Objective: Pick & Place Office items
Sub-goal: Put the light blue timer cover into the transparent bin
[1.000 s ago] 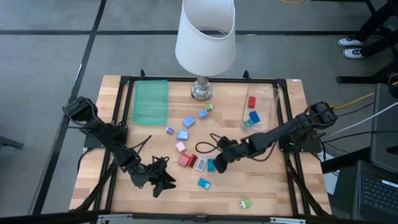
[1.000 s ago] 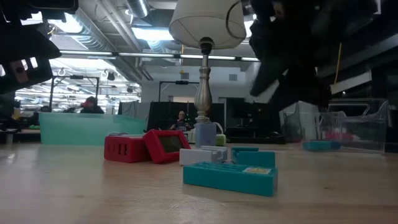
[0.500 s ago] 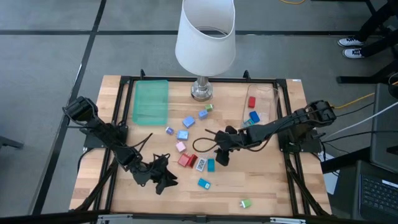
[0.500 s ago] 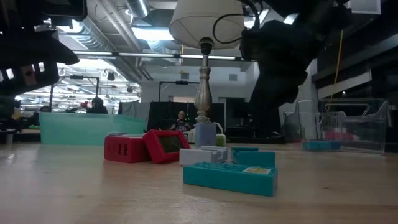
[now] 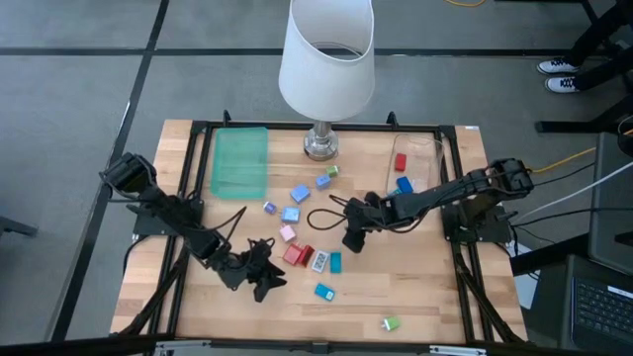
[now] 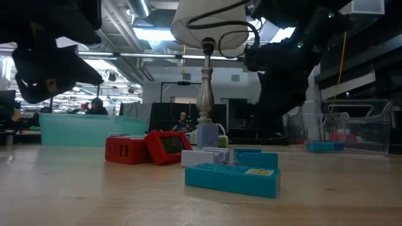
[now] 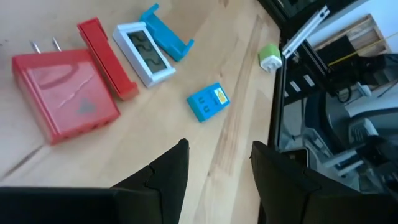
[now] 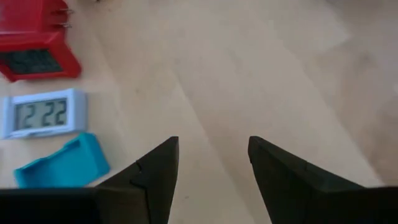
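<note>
The office items lie loose on the wooden table: a red plug (image 7: pixel 65 102), a red clock (image 8: pixel 37 56), a white clock (image 8: pixel 42 114), a teal piece (image 8: pixel 62 165), a blue piece (image 7: pixel 208 101) and a green one (image 7: pixel 269 57). Farther back are pink (image 5: pixel 287 233), blue (image 5: pixel 291 214) and purple (image 5: pixel 269 207) pieces. My right gripper (image 5: pixel 351 237) hangs open above bare wood, just right of the cluster (image 8: pixel 211 168). My left gripper (image 5: pixel 262 279) is open too (image 7: pixel 217 174), hovering near-left of the red pieces.
A flat green tray (image 5: pixel 240 160) lies at the far left. A lamp (image 5: pixel 326 59) stands on its base (image 5: pixel 319 146) at the far edge. A clear bin (image 5: pixel 415 170) at the far right holds a red and a blue piece. A black cable loops (image 5: pixel 321 220) beside my right gripper.
My right gripper has drawn back from beside the teal piece toward the table's far edge, staying open. My left gripper has shifted a little to the right, toward the red pieces. The pieces have not moved.
</note>
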Robot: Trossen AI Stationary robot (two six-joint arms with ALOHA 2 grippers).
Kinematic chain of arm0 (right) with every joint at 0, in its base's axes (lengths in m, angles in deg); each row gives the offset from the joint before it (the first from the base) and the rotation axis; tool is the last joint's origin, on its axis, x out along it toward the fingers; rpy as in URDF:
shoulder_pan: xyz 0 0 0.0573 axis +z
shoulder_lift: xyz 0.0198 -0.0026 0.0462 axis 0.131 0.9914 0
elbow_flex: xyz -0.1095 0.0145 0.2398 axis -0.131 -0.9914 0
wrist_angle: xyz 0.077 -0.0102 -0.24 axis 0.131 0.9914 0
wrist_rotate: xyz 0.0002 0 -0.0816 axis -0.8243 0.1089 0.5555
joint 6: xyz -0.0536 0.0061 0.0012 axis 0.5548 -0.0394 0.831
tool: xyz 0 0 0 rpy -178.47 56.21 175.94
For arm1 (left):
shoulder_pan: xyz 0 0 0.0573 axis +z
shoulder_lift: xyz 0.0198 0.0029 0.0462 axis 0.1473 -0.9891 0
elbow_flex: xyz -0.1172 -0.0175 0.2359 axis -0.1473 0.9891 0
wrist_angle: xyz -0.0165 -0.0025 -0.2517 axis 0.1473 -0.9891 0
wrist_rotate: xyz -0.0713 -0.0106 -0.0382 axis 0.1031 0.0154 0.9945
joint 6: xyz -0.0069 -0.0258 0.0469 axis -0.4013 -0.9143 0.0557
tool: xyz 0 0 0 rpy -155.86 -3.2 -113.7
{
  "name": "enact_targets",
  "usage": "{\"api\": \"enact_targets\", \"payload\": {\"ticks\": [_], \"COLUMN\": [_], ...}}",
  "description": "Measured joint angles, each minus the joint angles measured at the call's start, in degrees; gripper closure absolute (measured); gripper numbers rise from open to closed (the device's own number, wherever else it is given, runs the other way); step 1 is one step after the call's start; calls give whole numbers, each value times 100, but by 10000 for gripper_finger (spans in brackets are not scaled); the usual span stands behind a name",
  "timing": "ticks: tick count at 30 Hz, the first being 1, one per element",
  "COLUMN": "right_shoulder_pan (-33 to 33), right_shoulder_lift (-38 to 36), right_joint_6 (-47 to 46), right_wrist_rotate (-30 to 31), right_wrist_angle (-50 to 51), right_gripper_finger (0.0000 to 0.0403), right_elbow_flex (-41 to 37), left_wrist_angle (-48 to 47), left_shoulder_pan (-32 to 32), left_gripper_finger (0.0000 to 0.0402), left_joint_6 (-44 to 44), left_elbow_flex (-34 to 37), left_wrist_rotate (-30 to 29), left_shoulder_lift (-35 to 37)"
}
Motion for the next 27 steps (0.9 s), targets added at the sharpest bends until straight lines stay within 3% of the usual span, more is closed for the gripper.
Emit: {"api": "enact_targets", "payload": {"ticks": [5, 10, 13, 19, 22, 27], "right_shoulder_pan": [-220, -369, -301, -17, 24, 21], "right_shoulder_lift": [0, 2, 87, 260, 429, 873], "right_joint_6": [117, 1023, 1419, 2107, 2293, 2351], "right_wrist_rotate": [-510, -1842, -2234, -1979, -1605, -1469], "right_wrist_angle": [-3, -188, -169, -217, -223, -133], "right_gripper_finger": [200, 200, 200, 200, 200, 200], "right_elbow_flex": [0, 0, 0, 300, 576, 1018], "left_wrist_angle": [-13, -37, -38, -17, -1, -2], "left_shoulder_pan": [163, 319, 447, 606, 642, 640], "left_gripper_finger": [233, 233, 233, 233, 233, 233], "left_joint_6": [-85, 48, 153, 198, 212, 214], "left_elbow_flex": [0, 0, 0, 0, 0, 0], "left_wrist_rotate": [62, 83, 203, 273, 308, 327], "left_shoulder_lift": [0, 0, 0, 0, 0, 0]}}
